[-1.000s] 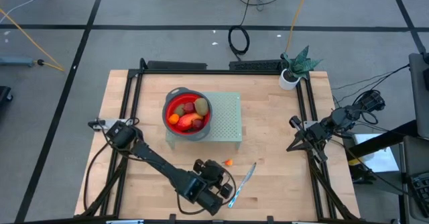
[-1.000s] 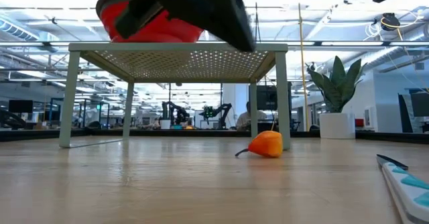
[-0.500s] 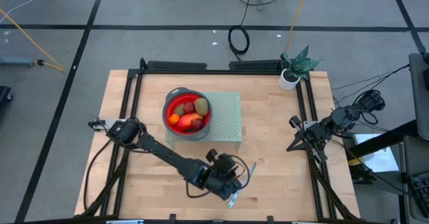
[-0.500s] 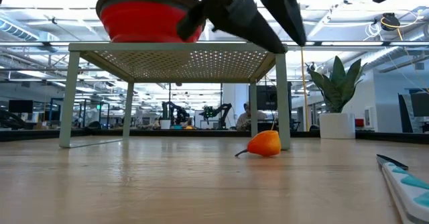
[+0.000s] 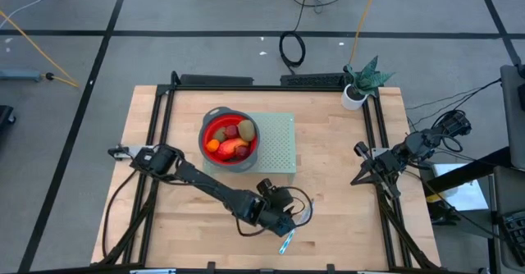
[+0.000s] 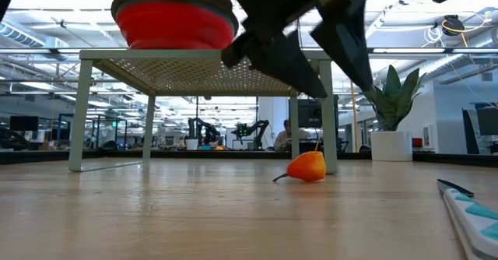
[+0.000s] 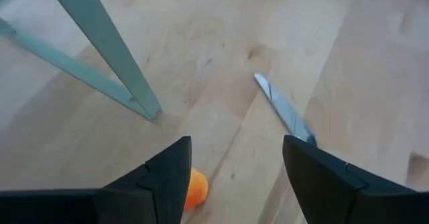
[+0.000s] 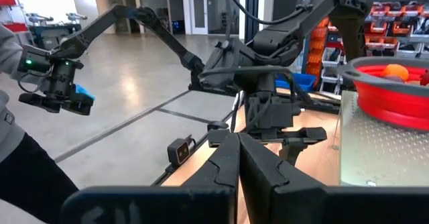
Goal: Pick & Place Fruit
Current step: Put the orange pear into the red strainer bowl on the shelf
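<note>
I hold my left gripper (image 5: 283,212) low over the front of the table (image 5: 344,225), and its jaws are partly open with nothing in them. In the left wrist view one small orange fruit (image 7: 194,188) peeks out beside a finger, half hidden. From the low view I see it (image 6: 309,167) lying on the wood near a leg of the little green stand (image 6: 206,55). From above my arm covers it. The other fruits (image 5: 230,139) sit in the red bowl (image 5: 207,127) on the stand. The knife (image 7: 285,111) lies close by, partly cut off. My right gripper (image 8: 238,163) waits at the right edge, jaws closed.
</note>
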`<state>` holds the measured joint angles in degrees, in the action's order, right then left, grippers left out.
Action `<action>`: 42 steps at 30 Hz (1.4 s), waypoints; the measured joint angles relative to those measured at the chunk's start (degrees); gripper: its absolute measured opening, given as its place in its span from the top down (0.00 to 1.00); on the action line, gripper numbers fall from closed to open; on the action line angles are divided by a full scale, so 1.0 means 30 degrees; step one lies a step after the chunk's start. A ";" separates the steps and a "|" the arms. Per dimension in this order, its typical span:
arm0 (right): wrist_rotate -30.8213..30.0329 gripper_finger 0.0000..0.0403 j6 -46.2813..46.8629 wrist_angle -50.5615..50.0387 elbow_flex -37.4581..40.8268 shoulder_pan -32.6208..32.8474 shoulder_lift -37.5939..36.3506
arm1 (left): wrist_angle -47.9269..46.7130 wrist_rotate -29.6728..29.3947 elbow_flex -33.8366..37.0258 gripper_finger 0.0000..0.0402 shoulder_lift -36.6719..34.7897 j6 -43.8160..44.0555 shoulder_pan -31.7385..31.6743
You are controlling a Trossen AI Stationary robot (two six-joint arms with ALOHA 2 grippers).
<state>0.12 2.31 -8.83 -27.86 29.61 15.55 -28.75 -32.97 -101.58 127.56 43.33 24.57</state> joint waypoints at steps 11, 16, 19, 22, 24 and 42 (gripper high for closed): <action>0.0000 1.00 -0.0007 -0.0346 0.0000 0.0005 0.0002 | -0.0628 -0.0852 0.0007 0.52 0.1161 0.0000 0.0126; 0.0000 1.00 0.0000 -0.0430 0.0000 0.0000 0.0002 | -0.1002 -0.1021 0.0051 0.57 0.1257 0.0025 0.0020; 0.0000 1.00 0.0000 -0.0434 0.0000 -0.0002 0.0002 | -0.1046 -0.1048 0.0485 0.59 0.1329 0.0115 -0.0059; 0.0004 1.00 0.0000 -0.0448 0.0000 -0.0002 0.0002 | -0.0559 -0.0726 0.0796 0.60 0.1520 0.0644 -0.0062; 0.0000 1.00 -0.0003 -0.0456 0.0000 -0.0002 0.0009 | -0.0227 -0.0584 0.0971 0.60 0.1631 0.0958 -0.0055; 0.0000 1.00 0.0000 -0.0448 0.0000 0.0005 0.0002 | -0.0328 -0.0657 0.1107 0.60 0.1898 0.0503 -0.0055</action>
<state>0.12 2.31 -10.17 -27.86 29.63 15.55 -29.74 -34.94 -98.26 133.25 44.84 24.40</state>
